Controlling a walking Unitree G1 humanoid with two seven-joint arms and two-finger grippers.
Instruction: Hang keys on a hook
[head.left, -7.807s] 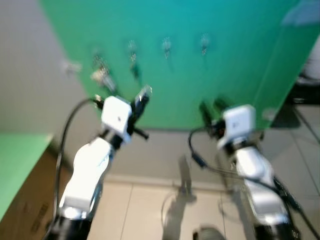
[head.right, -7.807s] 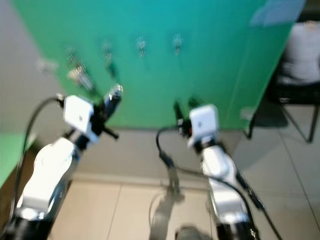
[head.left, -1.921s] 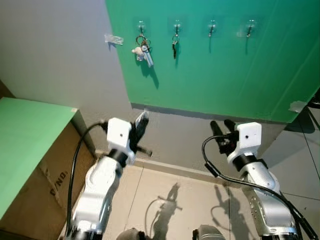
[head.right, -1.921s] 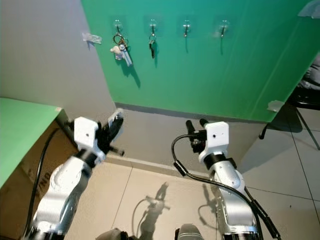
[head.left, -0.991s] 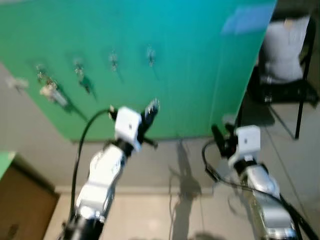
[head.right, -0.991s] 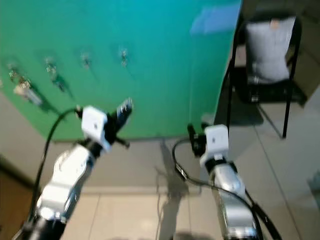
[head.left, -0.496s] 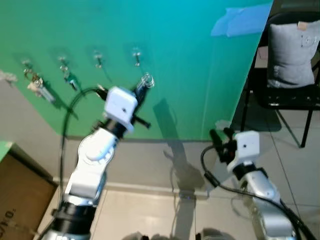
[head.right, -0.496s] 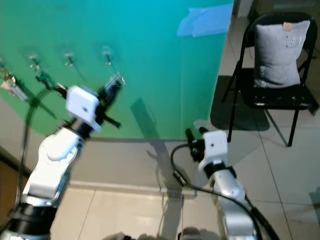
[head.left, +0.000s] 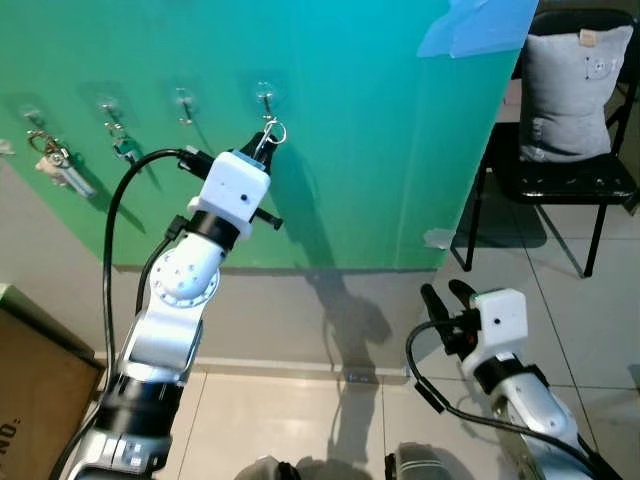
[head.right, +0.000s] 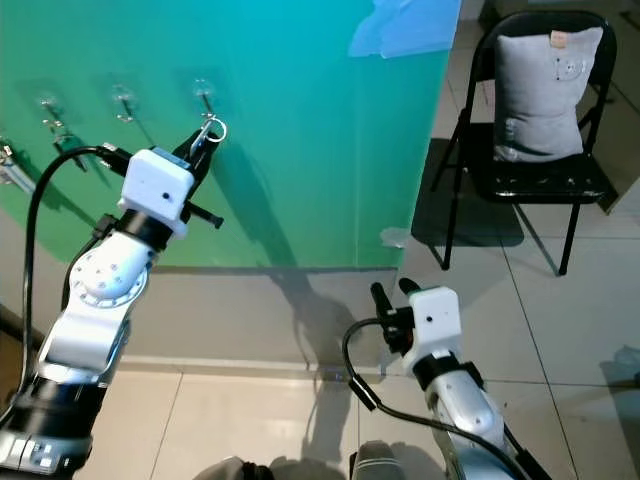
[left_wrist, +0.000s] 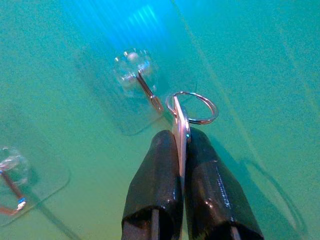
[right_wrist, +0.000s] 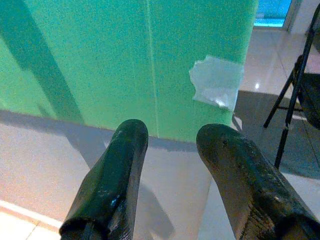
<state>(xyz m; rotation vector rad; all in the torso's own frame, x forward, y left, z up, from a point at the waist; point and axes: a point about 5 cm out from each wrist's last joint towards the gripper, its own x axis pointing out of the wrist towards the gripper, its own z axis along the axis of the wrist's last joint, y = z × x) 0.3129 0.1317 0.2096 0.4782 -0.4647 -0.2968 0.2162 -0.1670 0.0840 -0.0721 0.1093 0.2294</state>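
My left gripper (head.left: 262, 150) is raised to the green wall panel (head.left: 380, 150) and is shut on a silver key (left_wrist: 180, 131). The key's ring (left_wrist: 192, 107) sticks out past the fingertips (left_wrist: 159, 150). The ring sits right beside the tip of the rightmost hook (left_wrist: 148, 92), which has a clear stick-on pad; I cannot tell whether they touch. To the left, one hook (head.left: 183, 98) is bare, another hook (head.left: 110, 108) holds a dark key, and the far-left one carries a key bunch (head.left: 55, 165). My right gripper (head.left: 447, 295) hangs low and open.
A black folding chair (head.left: 600, 190) with a grey cushion (head.left: 573, 85) stands to the right of the panel. Blue tape (head.left: 475, 25) marks the panel's top, and clear tape (head.left: 437, 238) its lower edge. A cardboard box (head.left: 30, 385) is at lower left. Tiled floor lies below.
The view has swung right and steadied. My left arm has moved the key a little closer to the rightmost hook. The right arm has come down and stays open.
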